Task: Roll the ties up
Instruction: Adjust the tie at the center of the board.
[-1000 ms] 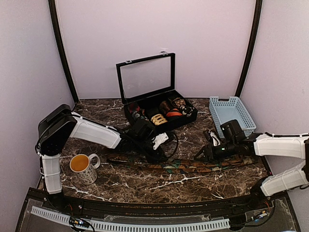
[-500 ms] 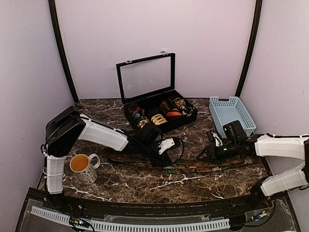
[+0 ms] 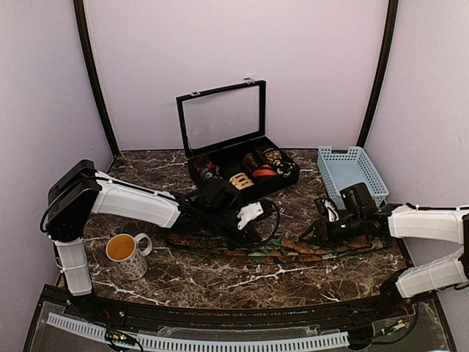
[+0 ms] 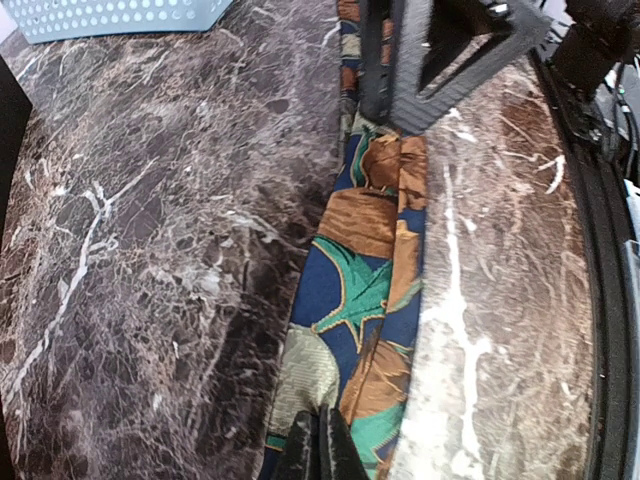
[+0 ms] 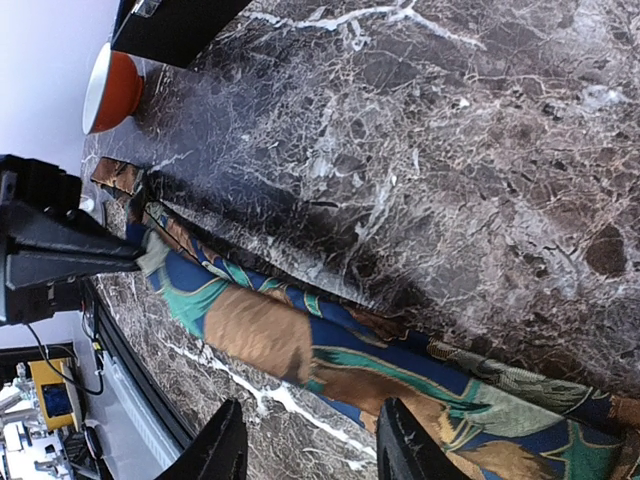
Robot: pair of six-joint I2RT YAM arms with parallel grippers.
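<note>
The tie (image 3: 293, 253) lies stretched parallel to the tabletop's (image 3: 220, 282) near edge, your left gripper's (image 4: 318, 450) jaws pinched together on it and your right gripper's (image 5: 312, 430) jaws apart above it, so a shallow pinch could slip when you roll.

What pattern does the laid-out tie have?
The tie is navy with brown, teal and grey patches; clearest in left wrist view.

The tie (image 3: 293, 254) lay across the table (image 3: 220, 282) from 9 to 3 o'clock. Behind it, at 12, stood the open case (image 3: 258, 188), with the basket (image 3: 366, 180) at 2. The mug (image 3: 126, 257) sat at 8, left of the tie. The left claw (image 3: 240, 236) was over the tie's 9 o'clock stretch and the right claw (image 3: 309, 236) over its 3 o'clock stretch.
</note>
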